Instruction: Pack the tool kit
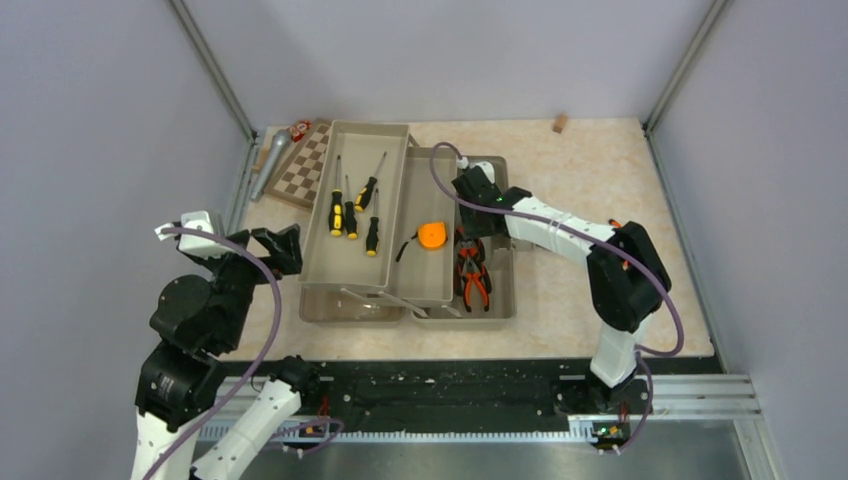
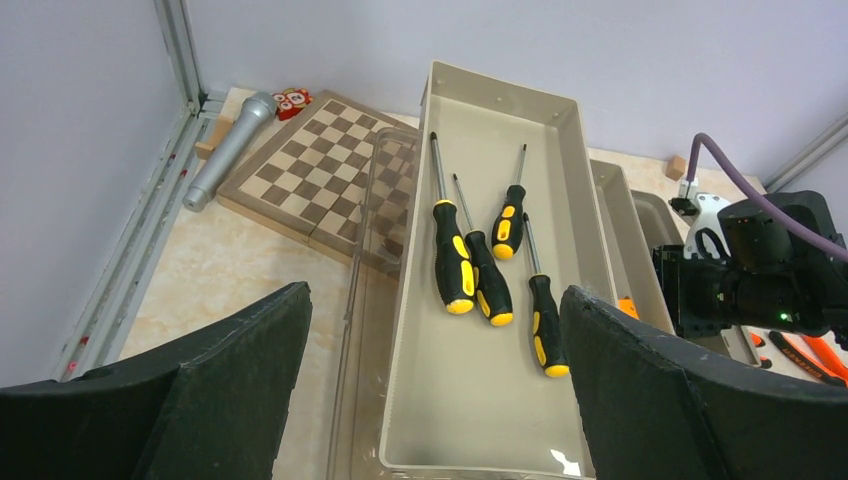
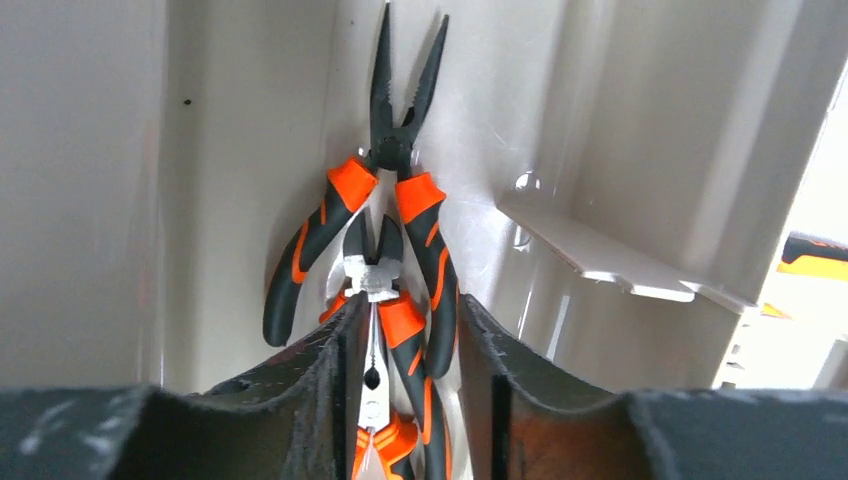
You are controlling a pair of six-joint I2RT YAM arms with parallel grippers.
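The tool kit's translucent box (image 1: 505,300) lies open with its beige trays spread. Several yellow-black screwdrivers (image 1: 350,215) (image 2: 452,265) rest in the left tray (image 1: 325,270). An orange tape measure (image 1: 432,235) sits in the middle compartment. Orange-handled pliers (image 1: 472,272) lie in the right tray: a long-nose pair (image 3: 400,150) and a smaller cutter (image 3: 375,270). My right gripper (image 3: 410,300) (image 1: 468,225) hovers low over them, jaws a little apart and straddling the handles, which lie on the tray floor. My left gripper (image 2: 435,295) (image 1: 278,248) stands wide open and empty at the left tray's near end.
A brown-and-cream chessboard (image 2: 320,175) and a silver microphone (image 2: 230,145) lie at the back left, beside a small red item (image 2: 291,100). A little wooden block (image 1: 560,122) sits by the back wall. An orange-and-black tool lies on the tabletop right of the box.
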